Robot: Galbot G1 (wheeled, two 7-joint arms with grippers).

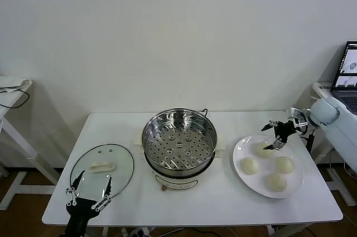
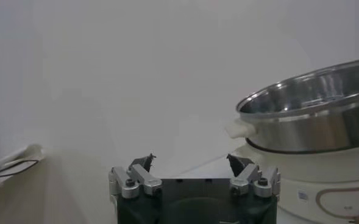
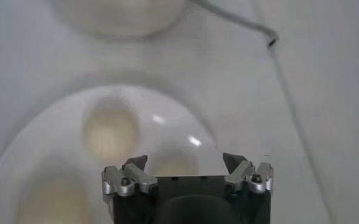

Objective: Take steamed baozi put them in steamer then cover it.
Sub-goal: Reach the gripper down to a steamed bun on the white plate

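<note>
The shiny steel steamer [image 1: 178, 139] stands uncovered at the table's middle, its perforated tray bare; its side also shows at the right of the left wrist view as the steamer [image 2: 313, 115]. Several cream-white baozi lie on a white plate [image 1: 239, 153] to the right, among them a far baozi [image 1: 262, 148] and a near baozi [image 1: 276, 181]. My right gripper [image 1: 277, 134] hangs open just above the far baozi [image 3: 176, 161], nothing between its fingers. The glass cover [image 1: 102, 167] lies flat at front left. My left gripper [image 1: 88, 197] stands open over the cover's near edge, holding nothing.
A laptop [image 1: 348, 75] sits on a side desk beyond the table's right edge, close to my right arm. Another white table [image 1: 14, 86] with a black cable stands at far left. A wall runs behind the table.
</note>
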